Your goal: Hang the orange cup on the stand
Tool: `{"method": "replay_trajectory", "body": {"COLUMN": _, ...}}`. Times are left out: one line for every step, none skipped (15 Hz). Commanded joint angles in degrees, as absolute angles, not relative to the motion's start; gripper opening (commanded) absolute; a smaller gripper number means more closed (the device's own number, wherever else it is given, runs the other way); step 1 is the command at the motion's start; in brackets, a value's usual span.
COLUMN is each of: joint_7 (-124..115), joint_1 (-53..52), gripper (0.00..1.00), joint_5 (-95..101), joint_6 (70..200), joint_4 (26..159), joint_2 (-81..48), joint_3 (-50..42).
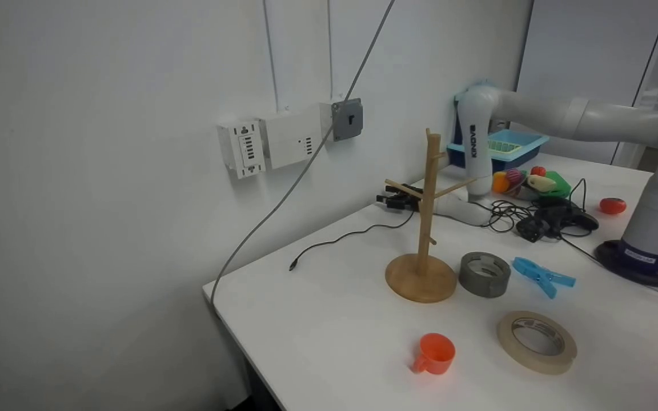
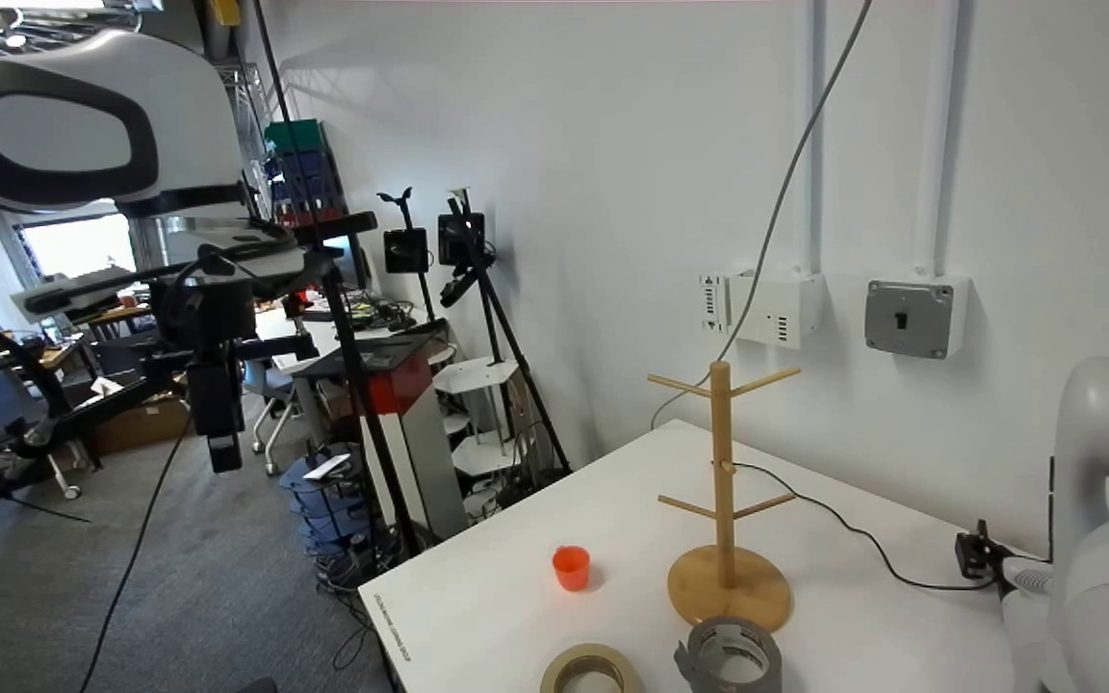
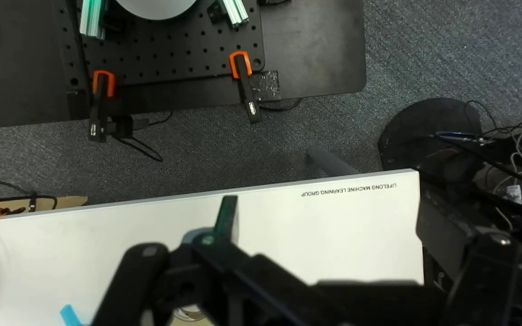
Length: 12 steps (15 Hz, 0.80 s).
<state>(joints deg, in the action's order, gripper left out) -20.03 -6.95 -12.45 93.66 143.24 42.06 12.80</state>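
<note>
The orange cup (image 1: pixel 436 353) stands upright on the white table, its handle toward the lower left in that exterior view. It also shows in an exterior view (image 2: pixel 572 569). The stand (image 1: pixel 426 217) is upright behind the cup, its pegs bare; it also shows in an exterior view (image 2: pixel 723 472). My gripper (image 2: pixel 224 450) hangs high, pointing down, well away from cup and stand. In the wrist view the gripper (image 3: pixel 324 222) has its fingers spread with nothing between them; the right finger is hard to make out. Cup and stand do not show there.
A grey tape roll (image 1: pixel 484 274) sits close beside the stand's base. A tan tape ring (image 1: pixel 537 342) and a blue clip (image 1: pixel 543 275) lie nearby. A white Kinova arm (image 1: pixel 569 120) and cables (image 1: pixel 557 217) are farther back. The table edge (image 3: pixel 261 188) shows below me.
</note>
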Motion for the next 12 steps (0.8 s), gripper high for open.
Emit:
{"method": "replay_trajectory", "body": {"joint_7": -19.8, "joint_1": -6.4, "gripper": 1.00, "joint_5": -12.6, "joint_6": 93.5, "joint_4": 143.1, "joint_2": 42.1, "joint_3": 13.2}}
{"method": "replay_trajectory", "body": {"joint_7": -19.8, "joint_1": -6.4, "gripper": 1.00, "joint_5": -12.6, "joint_6": 93.5, "joint_4": 143.1, "joint_2": 42.1, "joint_3": 13.2}}
{"method": "replay_trajectory", "body": {"joint_7": -19.8, "joint_1": -6.4, "gripper": 1.00, "joint_5": -12.6, "joint_6": 93.5, "joint_4": 143.1, "joint_2": 42.1, "joint_3": 13.2}}
{"method": "replay_trajectory", "body": {"joint_7": -19.8, "joint_1": -6.4, "gripper": 1.00, "joint_5": -12.6, "joint_6": 93.5, "joint_4": 143.1, "joint_2": 42.1, "joint_3": 13.2}}
{"method": "replay_trajectory", "body": {"joint_7": -19.8, "joint_1": -6.4, "gripper": 1.00, "joint_5": -12.6, "joint_6": 93.5, "joint_4": 143.1, "joint_2": 42.1, "joint_3": 13.2}}
{"method": "replay_trajectory", "body": {"joint_7": -19.8, "joint_1": -6.4, "gripper": 1.00, "joint_5": -12.6, "joint_6": 93.5, "joint_4": 143.1, "joint_2": 42.1, "joint_3": 13.2}}
{"method": "replay_trajectory", "body": {"joint_7": -19.8, "joint_1": -6.4, "gripper": 1.00, "joint_5": -12.6, "joint_6": 93.5, "joint_4": 143.1, "joint_2": 42.1, "joint_3": 13.2}}
{"method": "replay_trajectory", "body": {"joint_7": -19.9, "joint_1": -6.3, "gripper": 1.00, "joint_5": -12.1, "joint_6": 93.7, "joint_4": 143.2, "joint_2": 42.2, "joint_3": 13.4}}
{"method": "replay_trajectory", "body": {"joint_7": -20.6, "joint_1": -6.0, "gripper": 1.00, "joint_5": -11.8, "joint_6": 93.7, "joint_4": 143.2, "joint_2": 42.2, "joint_3": 13.7}}
{"method": "replay_trajectory", "body": {"joint_7": -23.0, "joint_1": -4.8, "gripper": 1.00, "joint_5": -11.7, "joint_6": 95.7, "joint_4": 133.3, "joint_2": 30.6, "joint_3": 16.2}}
{"method": "replay_trajectory", "body": {"joint_7": -23.9, "joint_1": -4.4, "gripper": 1.00, "joint_5": -11.1, "joint_6": 96.5, "joint_4": 132.4, "joint_2": 29.7, "joint_3": 16.8}}
{"method": "replay_trajectory", "body": {"joint_7": -25.4, "joint_1": -4.2, "gripper": 1.00, "joint_5": -10.9, "joint_6": 97.4, "joint_4": 130.0, "joint_2": 27.5, "joint_3": 17.5}}
